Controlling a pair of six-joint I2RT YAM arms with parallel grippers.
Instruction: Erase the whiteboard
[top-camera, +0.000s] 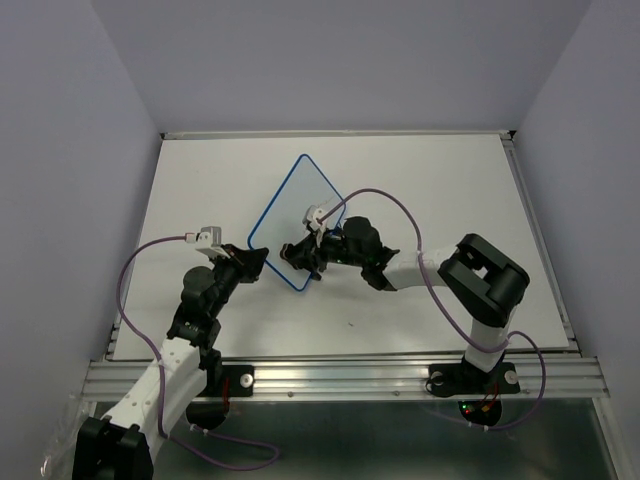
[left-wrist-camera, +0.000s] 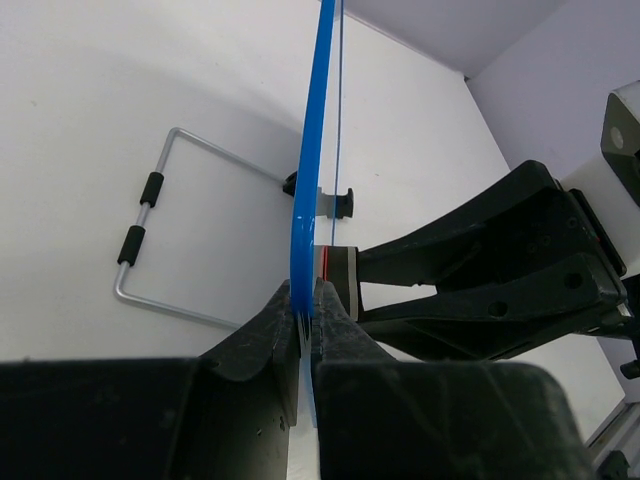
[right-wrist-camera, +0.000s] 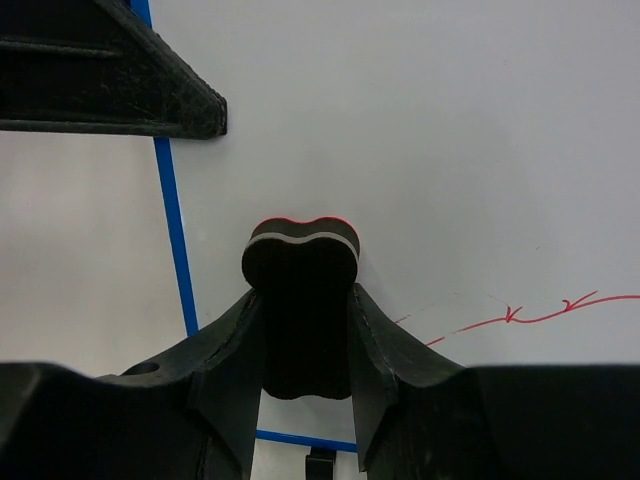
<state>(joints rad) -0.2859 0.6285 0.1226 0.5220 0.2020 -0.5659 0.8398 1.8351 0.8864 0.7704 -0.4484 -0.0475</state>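
The big white table (top-camera: 450, 200) fills most of the top view. The whiteboard (top-camera: 290, 205) is near the middle of the table, a bit to the left. It has a thin blue frame. It does not lie flat but is tipped up, with one corner pointing to the far side.

The left arm (top-camera: 190, 320) reaches in from the near left. The right arm (top-camera: 480, 275) bends in from the near right. Both meet at the near side of the board.

The left gripper (left-wrist-camera: 305, 325) is closed tight on the blue frame, with one finger on each side of the edge. The right gripper (right-wrist-camera: 302, 300) is closed around an eraser (right-wrist-camera: 300, 260) and holds it by its sides. The eraser is black with a thin grey and red layer at its tip. That tip presses on the white face of the board, close to the blue frame.

A thin red line (right-wrist-camera: 540, 316) runs across the board to the right of the eraser.

Behind the board is a bent wire stand (left-wrist-camera: 151, 188) with two small black sleeves on it.
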